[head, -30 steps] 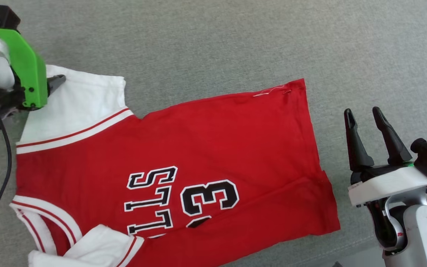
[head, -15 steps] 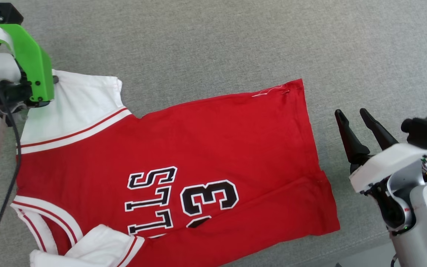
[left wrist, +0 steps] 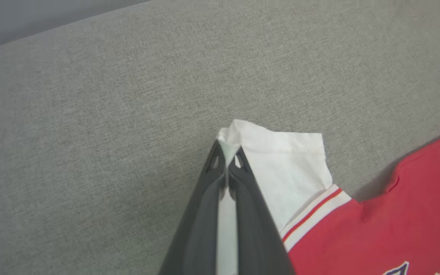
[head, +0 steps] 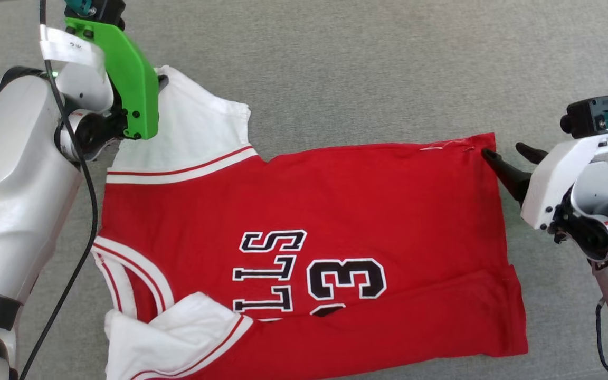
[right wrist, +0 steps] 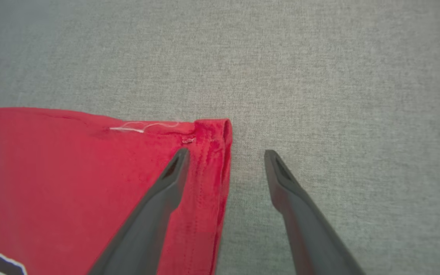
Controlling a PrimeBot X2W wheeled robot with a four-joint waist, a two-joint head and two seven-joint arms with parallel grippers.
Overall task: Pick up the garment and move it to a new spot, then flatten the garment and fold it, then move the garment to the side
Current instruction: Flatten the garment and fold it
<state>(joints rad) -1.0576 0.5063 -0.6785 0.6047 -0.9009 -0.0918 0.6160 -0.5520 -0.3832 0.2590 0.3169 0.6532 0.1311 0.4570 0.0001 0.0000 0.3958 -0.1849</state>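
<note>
My left gripper [left wrist: 227, 153] has its fingers [left wrist: 252, 217] pressed together on the corner of the white sleeve [left wrist: 285, 160]. The cloth comes out above the tips and also shows in the thin gap between the two fingers.

My right gripper [right wrist: 226, 154] is spread wide and holds nothing. In the right wrist view, the finger on the left is over the hem corner [right wrist: 212, 131] of the shirt; I cannot tell if it touches the cloth. The other finger is over the bare gray surface [right wrist: 319, 76], just beside the hem.

In the head view the left arm comes up from the lower left, and its green bracket [head: 130, 79] is over the far sleeve. The right arm enters from the right edge, and its white bracket [head: 557, 179] and fingers point toward the hem corner.

The shirt [head: 335, 200] lies spread on the surface, collar to the left and hem to the right, print [head: 309, 274] facing up. The near sleeve [head: 177, 332] is folded over beside the collar.
</note>
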